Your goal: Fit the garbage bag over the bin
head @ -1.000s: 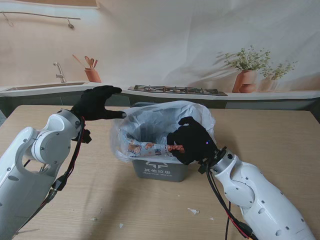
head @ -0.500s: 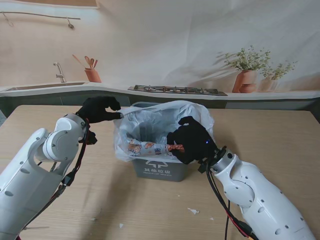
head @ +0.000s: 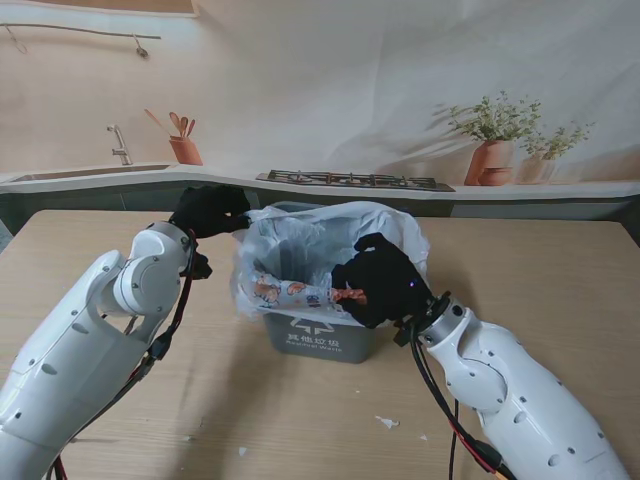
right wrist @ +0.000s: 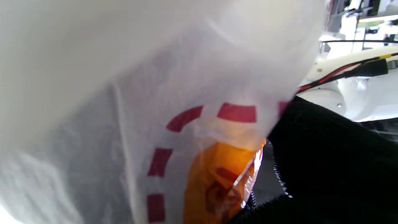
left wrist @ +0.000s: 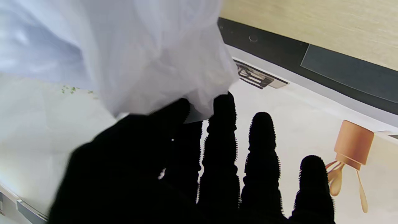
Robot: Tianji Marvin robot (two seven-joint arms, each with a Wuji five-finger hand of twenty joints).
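A grey bin [head: 322, 340] stands mid-table with a white translucent garbage bag [head: 330, 235] draped over its mouth. My left hand [head: 210, 208], in a black glove, is at the bag's far left corner. In the left wrist view its thumb and forefinger pinch the bag [left wrist: 140, 56], the other fingers [left wrist: 261, 146] straight. My right hand [head: 385, 282] is closed over the near right rim, gripping bag film [right wrist: 124, 77] with orange print on it. Print runs along the bag's near side.
Small white scraps [head: 388, 422] lie on the wooden table nearer to me than the bin. A printed kitchen backdrop [head: 350, 180] rises just behind the table's far edge, close to my left hand.
My left hand went from spread open beside the bag to closed on its far left corner, moving right. The bag's left side has drawn in. The right hand has stayed put.
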